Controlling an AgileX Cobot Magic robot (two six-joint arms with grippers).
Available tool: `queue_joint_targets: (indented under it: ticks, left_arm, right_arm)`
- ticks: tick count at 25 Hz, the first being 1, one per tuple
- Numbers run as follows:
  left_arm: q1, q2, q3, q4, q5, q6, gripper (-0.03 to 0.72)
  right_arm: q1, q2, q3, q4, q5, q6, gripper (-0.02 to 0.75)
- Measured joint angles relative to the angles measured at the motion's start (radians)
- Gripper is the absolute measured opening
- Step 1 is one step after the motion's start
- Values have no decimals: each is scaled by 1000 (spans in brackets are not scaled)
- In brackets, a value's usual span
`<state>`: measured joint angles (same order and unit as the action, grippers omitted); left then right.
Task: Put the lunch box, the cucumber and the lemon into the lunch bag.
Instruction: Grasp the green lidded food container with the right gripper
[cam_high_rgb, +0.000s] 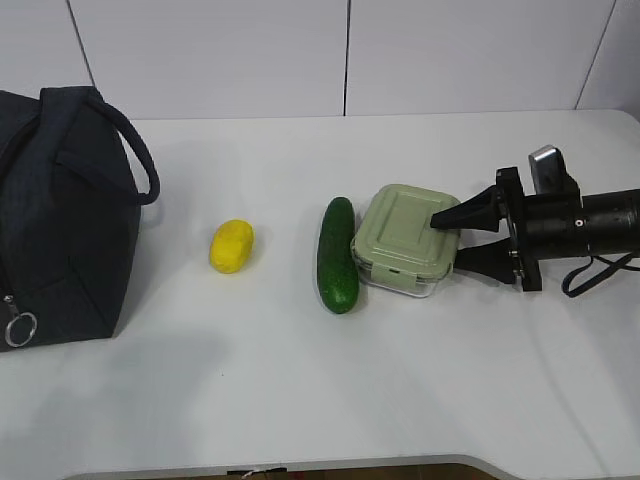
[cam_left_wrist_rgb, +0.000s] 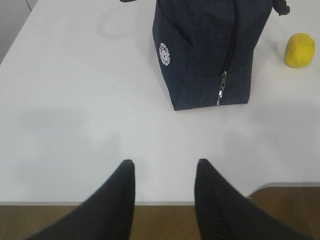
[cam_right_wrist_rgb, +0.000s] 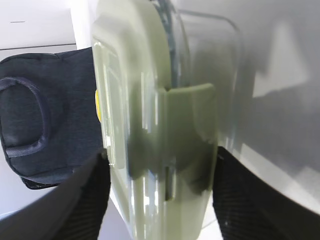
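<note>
1. Lunch box (cam_high_rgb: 405, 238): rounded-square clear glass container with a pale sage-green clip-on lid, on the white tabletop (cam_high_rgb: 300, 400) at about 3 o'clock from centre in the exterior view. Dark green, smooth, slightly curved cucumber (cam_high_rgb: 338, 255) lies just beside its 9 o'clock side.
2. Handling, my read: glass body, so heavy for its size, rigid, smooth walls likely slippery, breakable if dropped. Lid is plastic and held only by clips, so don't trust a lid-only hold.
3. Grip point: span lid top and glass base across the 3 o'clock edge, near the clip tab, deep enough that the base carries the load.
4. Right tool (cam_high_rgb: 446, 237): jaws straddle that edge, one finger over the lid, one low by the base. Right wrist view shows a finger on each side of the box (cam_right_wrist_rgb: 155, 150). Cannot tell whether they are clamped on it or just bracketing.
5. Left tool (cam_left_wrist_rgb: 164, 175): jaws apart, nothing between them, hovering over bare tabletop at the near edge, with the bag at its 12 o'clock.
6. Count: one lunch box, one cucumber, one small bright yellow oval lemon (cam_high_rgb: 232, 246), one large dark navy fabric lunch bag (cam_high_rgb: 60, 215) with loop handles at far 9 o'clock. Zip with metal ring pull (cam_high_rgb: 19, 328) looks closed.
7. Nothing is in the bag yet.
</note>
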<state>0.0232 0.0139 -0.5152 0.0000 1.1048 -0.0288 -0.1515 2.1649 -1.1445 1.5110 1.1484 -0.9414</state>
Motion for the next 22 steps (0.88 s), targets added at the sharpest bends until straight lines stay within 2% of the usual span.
queue_joint_targets:
  ticks: [11, 16, 22]
  left_arm:
    - [0, 0, 0, 0, 0, 0, 265]
    - [0, 0, 0, 0, 0, 0, 265]
    - [0, 0, 0, 0, 0, 0, 265]
  right_arm:
    - [0, 0, 0, 0, -22, -3, 476]
    - [12, 0, 0, 0, -37, -15, 440]
    - [34, 0, 0, 10, -50, -29, 434]
